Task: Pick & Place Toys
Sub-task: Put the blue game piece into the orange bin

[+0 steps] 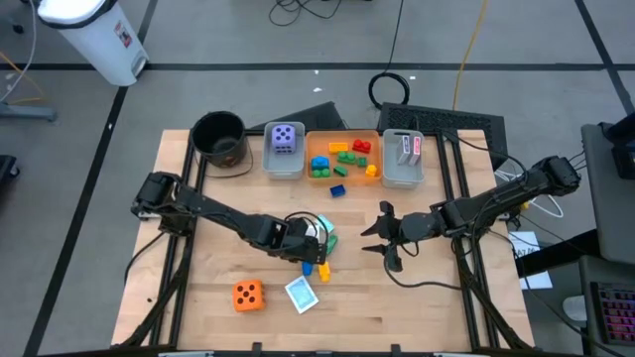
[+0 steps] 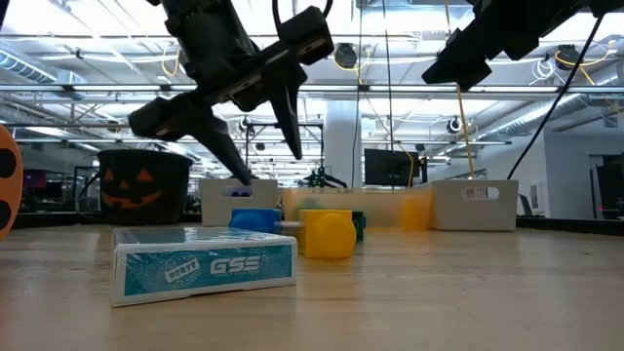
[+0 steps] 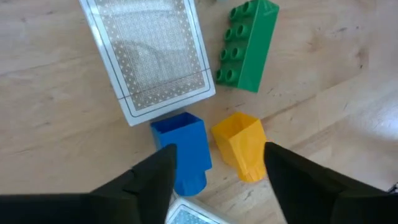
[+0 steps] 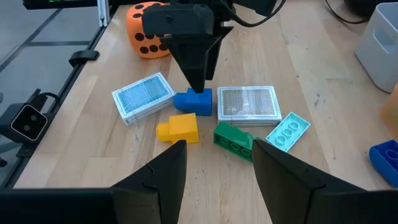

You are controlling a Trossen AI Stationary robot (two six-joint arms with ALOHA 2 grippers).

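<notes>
Left gripper (image 3: pixel 217 165), jaws parted and empty, straddles the blue brick (image 3: pixel 185 149) and yellow brick (image 3: pixel 241 144) to grab one; right gripper (image 4: pixel 214 163) waits half-open nearby.

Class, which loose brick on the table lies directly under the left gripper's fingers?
The blue brick, under the left gripper; the yellow brick and green brick lie apart.
</notes>
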